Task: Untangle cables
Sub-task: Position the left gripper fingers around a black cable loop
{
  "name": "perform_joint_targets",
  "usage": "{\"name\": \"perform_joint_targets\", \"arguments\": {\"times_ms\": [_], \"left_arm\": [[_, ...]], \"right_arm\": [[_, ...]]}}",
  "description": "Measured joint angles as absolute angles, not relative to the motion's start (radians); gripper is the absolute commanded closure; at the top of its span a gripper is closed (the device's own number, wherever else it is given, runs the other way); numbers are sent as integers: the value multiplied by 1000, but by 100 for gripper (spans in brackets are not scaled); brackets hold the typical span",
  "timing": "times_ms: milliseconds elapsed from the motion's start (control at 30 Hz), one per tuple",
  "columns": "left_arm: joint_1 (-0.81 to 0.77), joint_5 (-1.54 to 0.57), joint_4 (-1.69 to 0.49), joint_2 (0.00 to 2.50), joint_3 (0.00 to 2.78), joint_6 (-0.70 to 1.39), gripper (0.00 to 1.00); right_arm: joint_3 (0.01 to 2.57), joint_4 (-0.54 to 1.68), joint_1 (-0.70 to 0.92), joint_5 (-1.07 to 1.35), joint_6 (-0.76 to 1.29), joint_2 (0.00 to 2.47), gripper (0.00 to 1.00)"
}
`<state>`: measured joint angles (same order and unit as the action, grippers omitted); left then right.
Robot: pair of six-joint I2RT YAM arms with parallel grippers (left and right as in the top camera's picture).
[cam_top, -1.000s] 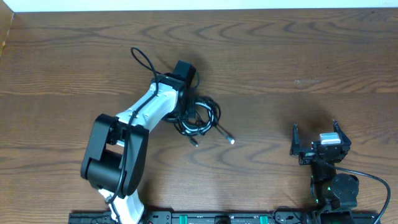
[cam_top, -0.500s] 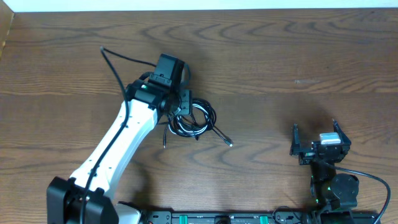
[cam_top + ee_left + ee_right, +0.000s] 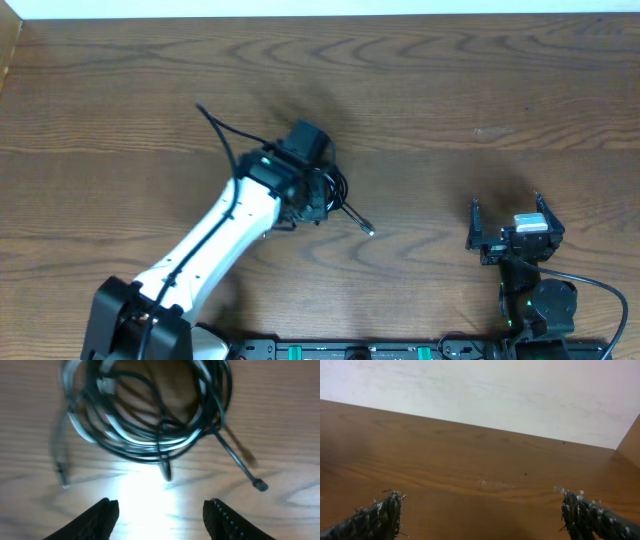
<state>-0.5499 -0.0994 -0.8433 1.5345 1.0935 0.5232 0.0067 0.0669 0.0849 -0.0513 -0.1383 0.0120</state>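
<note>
The cables (image 3: 333, 190) lie in one tangled coil at the table's middle, mostly under my left arm, with one black plug end (image 3: 369, 231) trailing right. In the left wrist view the coil (image 3: 150, 435) holds black cords, one with its end (image 3: 62, 481) trailing left. My left gripper (image 3: 312, 203) hovers over the coil's near side. Its jaws (image 3: 160, 512) stand open over bare wood, holding nothing. My right gripper (image 3: 510, 224) rests open at the front right, far from the cables, with only table between its fingertips (image 3: 482, 510).
A thin black wire (image 3: 218, 130) arcs up from the left arm's forearm. The table's back edge and a white wall (image 3: 480, 395) show in the right wrist view. A black rail (image 3: 350, 351) with the arm bases runs along the front edge.
The left arm swung left, then came back over the coil, and its jaws went from shut to open. A black cord end got drawn out to the left. The right arm stayed still.
</note>
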Motion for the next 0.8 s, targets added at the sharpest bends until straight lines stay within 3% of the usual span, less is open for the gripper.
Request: {"name": "perform_joint_targets", "arguments": {"times_ms": [300, 333, 433, 800], "left_arm": [[-640, -98, -596, 1557, 934, 632, 49], [-641, -97, -588, 1560, 923, 633, 55], [-641, -76, -583, 1572, 897, 640, 92], [-641, -61, -602, 1524, 921, 647, 92]], "right_arm": [[7, 67, 85, -51, -138, 12, 1], [7, 67, 85, -51, -138, 12, 1], [7, 67, 85, -51, -138, 12, 1], [7, 67, 85, -51, -138, 12, 1]]}}
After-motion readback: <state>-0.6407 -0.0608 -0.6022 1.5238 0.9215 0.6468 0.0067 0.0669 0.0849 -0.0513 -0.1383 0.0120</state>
